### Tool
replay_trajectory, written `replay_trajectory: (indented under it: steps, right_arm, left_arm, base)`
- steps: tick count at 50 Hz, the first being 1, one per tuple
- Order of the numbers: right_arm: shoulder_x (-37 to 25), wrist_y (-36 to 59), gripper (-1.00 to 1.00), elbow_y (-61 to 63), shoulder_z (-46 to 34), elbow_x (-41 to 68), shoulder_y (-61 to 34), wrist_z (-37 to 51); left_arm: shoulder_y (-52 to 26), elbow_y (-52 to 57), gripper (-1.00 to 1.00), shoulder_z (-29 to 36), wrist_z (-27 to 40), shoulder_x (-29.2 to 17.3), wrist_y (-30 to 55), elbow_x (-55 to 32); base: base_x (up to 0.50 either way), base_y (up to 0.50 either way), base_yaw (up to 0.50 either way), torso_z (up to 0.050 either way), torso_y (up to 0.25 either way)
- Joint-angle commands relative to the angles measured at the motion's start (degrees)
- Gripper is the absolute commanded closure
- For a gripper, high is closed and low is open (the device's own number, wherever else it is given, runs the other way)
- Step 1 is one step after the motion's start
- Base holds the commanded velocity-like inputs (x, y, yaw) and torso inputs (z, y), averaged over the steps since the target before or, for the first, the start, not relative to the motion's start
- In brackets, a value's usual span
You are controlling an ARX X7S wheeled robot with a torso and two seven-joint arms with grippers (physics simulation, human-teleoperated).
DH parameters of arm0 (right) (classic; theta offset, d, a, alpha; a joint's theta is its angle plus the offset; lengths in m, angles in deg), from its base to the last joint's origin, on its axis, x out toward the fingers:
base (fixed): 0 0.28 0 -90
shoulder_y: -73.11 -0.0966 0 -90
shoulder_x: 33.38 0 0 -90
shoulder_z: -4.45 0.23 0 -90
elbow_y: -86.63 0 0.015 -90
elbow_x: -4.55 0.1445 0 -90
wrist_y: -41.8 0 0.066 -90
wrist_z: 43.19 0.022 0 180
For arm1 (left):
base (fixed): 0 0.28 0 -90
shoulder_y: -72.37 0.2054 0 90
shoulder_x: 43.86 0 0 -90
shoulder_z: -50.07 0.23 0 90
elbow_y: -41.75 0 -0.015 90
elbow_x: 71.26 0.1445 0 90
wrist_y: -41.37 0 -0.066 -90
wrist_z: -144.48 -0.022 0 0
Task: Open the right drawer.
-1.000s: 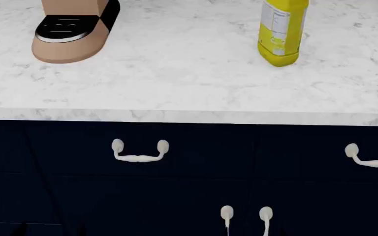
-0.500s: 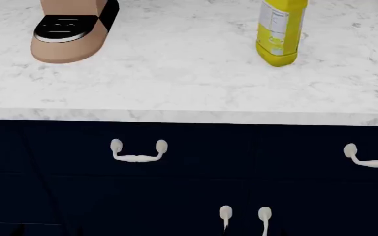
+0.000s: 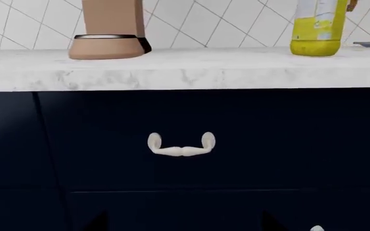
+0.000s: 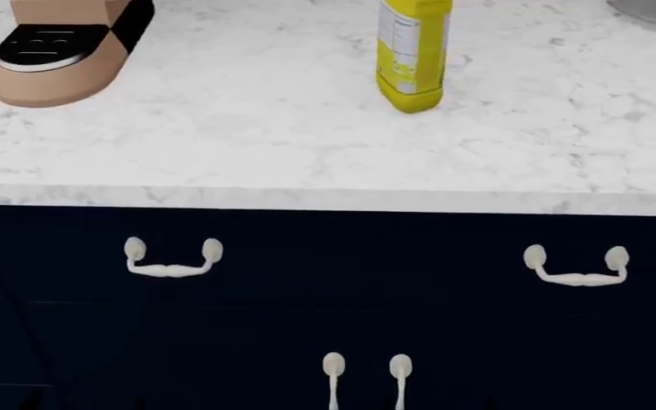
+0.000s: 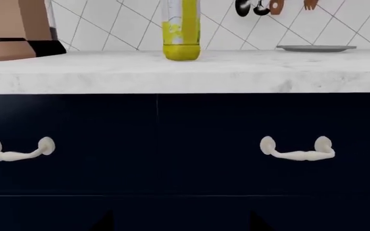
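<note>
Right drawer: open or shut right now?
Shut. The right drawer sits flush with the twin drawer under the countertop edge; its pull is untouched, and the gripper fingertips show clear of it at the bottom edge of the views.

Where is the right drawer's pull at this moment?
In the head view the right drawer's pull sits at the right, under the marble counter edge, right of the twin drawer's pull.

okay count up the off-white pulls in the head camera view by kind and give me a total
Horizontal drawer pulls: 2, left drawer pull and right drawer pull
Upright cabinet door pulls: 2, left door pull and right door pull
Total: 4
</note>
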Motion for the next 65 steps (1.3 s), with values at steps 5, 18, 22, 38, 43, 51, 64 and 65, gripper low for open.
replay_trajectory:
  steps: [5,18,22,38,43,51,64,65]
  right_arm:
    - [-1.02,0.83,-1.00,1.67,-1.10,1.10,0.25,1.33]
    - [-1.71,0.53,-1.00,0.96,-1.97,1.84,-0.08,1.85]
    - [-1.91,0.62,-1.00,1.28,-2.14,2.07,-0.04,2.12]
    - [-2.53,-0.36,-1.00,0.51,-2.94,2.56,-0.19,2.89]
    - [-2.71,-1.15,-1.00,-0.28,-3.19,2.59,-0.32,3.02]
    - [-3.05,-0.47,-1.00,0.24,-3.55,2.93,-0.42,3.47]
    - [-3.44,-1.42,-1.00,-0.36,-4.04,3.22,-0.41,4.00]
    - [-3.44,-1.82,-1.00,-0.55,-4.08,3.12,-0.39,4.08]
  left_arm:
    - [-24.83,-34.32,-1.00,-1.40,-6.38,-0.10,-16.23,-3.33]
    - [-26.48,-47.34,-1.00,-0.88,-5.89,0.05,-20.32,-3.01]
    - [-26.19,-46.83,-1.00,-0.72,-5.75,-0.02,-20.33,-3.15]
    - [-27.19,-50.44,-1.00,-0.14,-5.97,-0.03,-23.42,-3.55]
    - [-25.94,-47.45,-1.00,0.04,-6.79,-0.18,-22.30,-4.63]
    - [-25.28,-45.49,-1.00,0.38,-6.49,-0.42,-21.07,-5.09]
    - [-24.83,-44.02,-1.00,0.92,-6.08,-0.71,-20.51,-5.49]
    - [-24.79,-44.05,-1.00,1.00,-6.06,-0.72,-20.60,-5.45]
  base:
    - [0.00,-0.26,0.00,0.000,0.000]
    - [0.00,-0.26,0.00,0.000,0.000]
    - [0.00,-0.26,0.00,0.000,0.000]
    - [0.00,-0.26,0.00,0.000,0.000]
    - [0.00,-0.17,0.00,0.000,0.000]
    - [0.00,0.00,0.00,0.000,0.000]
    - [0.00,-0.24,0.00,0.000,0.000]
    - [0.00,0.00,0.00,0.000,0.000]
